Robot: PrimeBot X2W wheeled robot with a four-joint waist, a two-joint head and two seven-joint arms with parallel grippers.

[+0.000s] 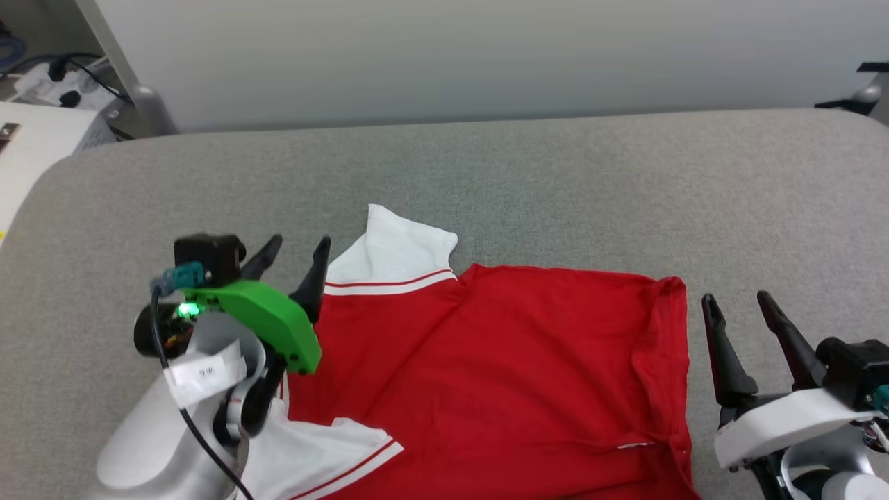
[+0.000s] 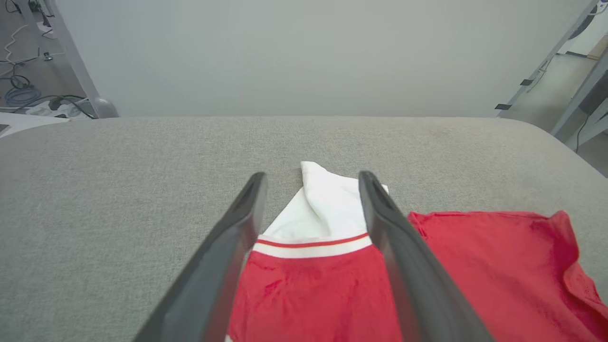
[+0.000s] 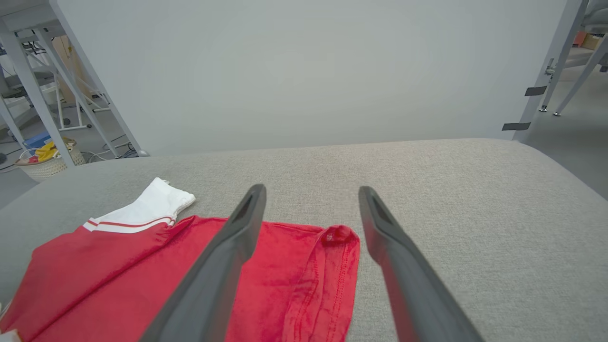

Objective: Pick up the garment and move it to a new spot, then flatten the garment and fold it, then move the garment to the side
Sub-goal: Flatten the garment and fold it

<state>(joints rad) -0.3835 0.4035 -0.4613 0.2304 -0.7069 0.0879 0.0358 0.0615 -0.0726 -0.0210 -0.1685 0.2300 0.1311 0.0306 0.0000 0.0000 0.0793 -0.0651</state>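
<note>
Your left gripper (image 1: 297,253) is hovering, fingers apart, at the left edge of the garment (image 1: 500,361), which is lying half-spread on the grey cushion (image 1: 555,173). Your right gripper (image 1: 736,312), also spread, is hovering just right of the garment. You are probably flattening it; next you are needing grips on the crumpled sleeve (image 1: 399,257) and the folded hem (image 1: 667,333).

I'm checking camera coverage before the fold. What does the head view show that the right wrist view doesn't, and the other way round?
Head view: the left gripper, open by the far white sleeve, with its green wrist cover. Right wrist view: a basket holding something yellow, on the floor past the table's corner. Both: the garment lying on the grey padded surface, that far sleeve, and the open right gripper beside the garment.
</note>
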